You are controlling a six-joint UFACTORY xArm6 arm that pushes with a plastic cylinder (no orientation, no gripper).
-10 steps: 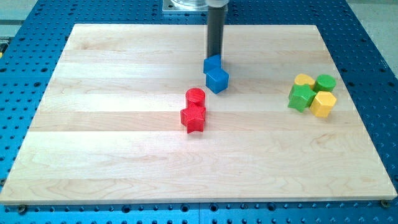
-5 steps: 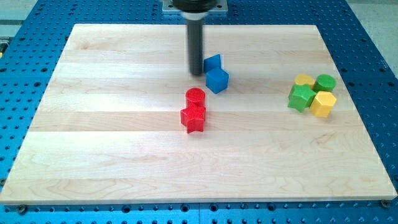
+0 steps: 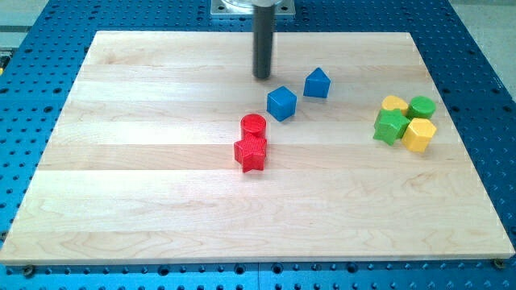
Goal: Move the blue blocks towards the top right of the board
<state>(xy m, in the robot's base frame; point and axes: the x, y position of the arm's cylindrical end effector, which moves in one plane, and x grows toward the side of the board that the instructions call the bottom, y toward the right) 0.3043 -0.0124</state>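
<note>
One upright rod, no claw, my tip (image 3: 263,76) just above-left of blue cube (image 3: 281,103), apart.

Bright even overhead light, sharp focus on the blocks and board, soft short shadows under the blocks, faint sheen on the pale wooden board (image 3: 161,201), slight motion blur on the rod, slight keystone perspective

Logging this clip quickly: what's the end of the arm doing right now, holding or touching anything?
No gripper: my tip holds nothing and touches no block, up-left of the blue cube.
</note>
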